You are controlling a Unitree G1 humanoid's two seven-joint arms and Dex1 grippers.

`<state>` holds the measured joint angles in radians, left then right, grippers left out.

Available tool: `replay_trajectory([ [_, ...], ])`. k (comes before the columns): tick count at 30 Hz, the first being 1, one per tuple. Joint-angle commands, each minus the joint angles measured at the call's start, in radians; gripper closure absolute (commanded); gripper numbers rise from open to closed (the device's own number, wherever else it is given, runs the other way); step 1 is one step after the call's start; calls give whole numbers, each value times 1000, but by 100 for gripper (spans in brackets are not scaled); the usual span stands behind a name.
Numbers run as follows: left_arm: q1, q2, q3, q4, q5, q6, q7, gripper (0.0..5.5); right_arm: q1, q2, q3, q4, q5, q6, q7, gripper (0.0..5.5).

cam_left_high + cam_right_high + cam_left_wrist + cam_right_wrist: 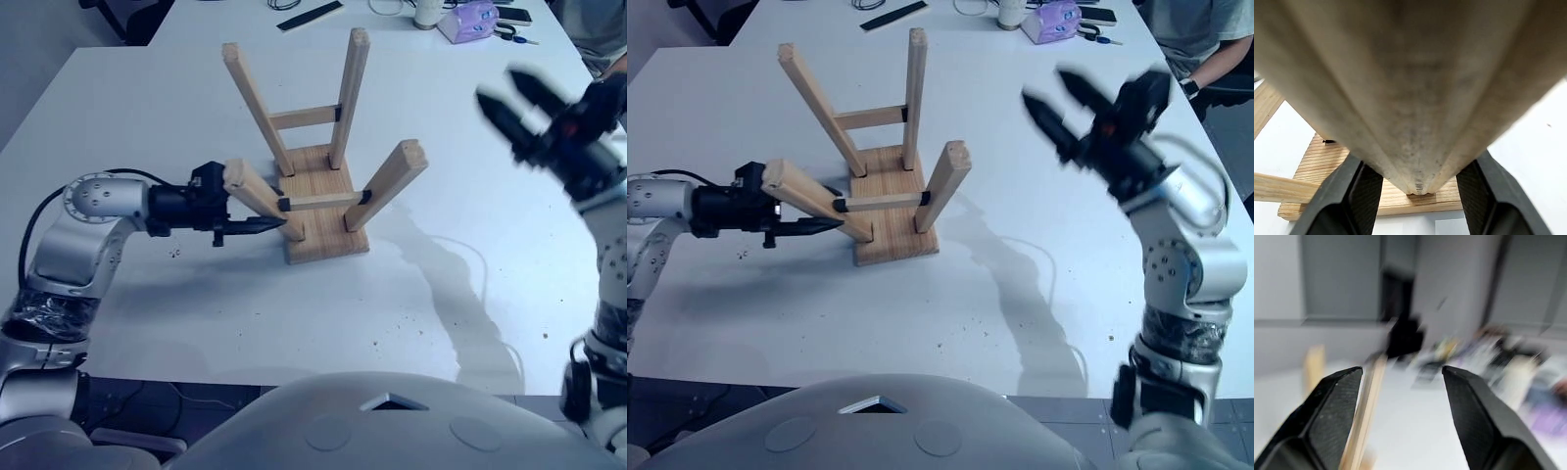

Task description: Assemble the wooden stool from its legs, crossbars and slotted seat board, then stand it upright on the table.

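Since the stool (318,166) sits upside down near the table (147,98) centre, seat board (318,247) flat on the surface and legs pointing up, the parts look joined and the flip upright is not yet done. Left gripper (260,225) comes in low from the left, fingers (1361,196) pinched either side of the near-left leg (257,196), likely to steady it or seat it in its slot. That leg's long axis leans from the board up and out toward the robot's left. Near crossbar (323,201) runs left-right to the near-right leg (392,183), which leans out to the right. Far crossbar (304,117) links the two far legs, which rise taller and lean away. Right gripper (505,90) hangs raised above the table, well apart from the stool, fingers (1334,416) spread wide and holding nothing, probably ready to come in for the other side.
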<state>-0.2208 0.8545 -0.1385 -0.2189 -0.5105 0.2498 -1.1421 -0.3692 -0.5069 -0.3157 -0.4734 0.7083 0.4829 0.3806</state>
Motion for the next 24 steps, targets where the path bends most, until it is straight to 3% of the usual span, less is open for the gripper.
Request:
replay_trajectory([
  [1, 13, -26, -116, 13, 151, 71, 66, 345, -240, 70, 99, -198, 86, 92, -191, 250],
  [6, 5, -40, -167, 69, 242, 75, 153, 345, -250, 192, 424, -249, -21, 247, -356, 250],
  [13, -10, -28, -201, 32, 225, 117, 172, 345, 124, 237, 713, -81, -152, 275, -369, 250],
  [18, -37, -26, -216, 35, 223, 129, 166, 345, 247, 233, 754, 124, -277, 173, -315, 250],
  [24, -45, -28, -222, 57, 231, 134, 178, 345, 127, 258, 631, -73, -167, 163, -199, 250],
])
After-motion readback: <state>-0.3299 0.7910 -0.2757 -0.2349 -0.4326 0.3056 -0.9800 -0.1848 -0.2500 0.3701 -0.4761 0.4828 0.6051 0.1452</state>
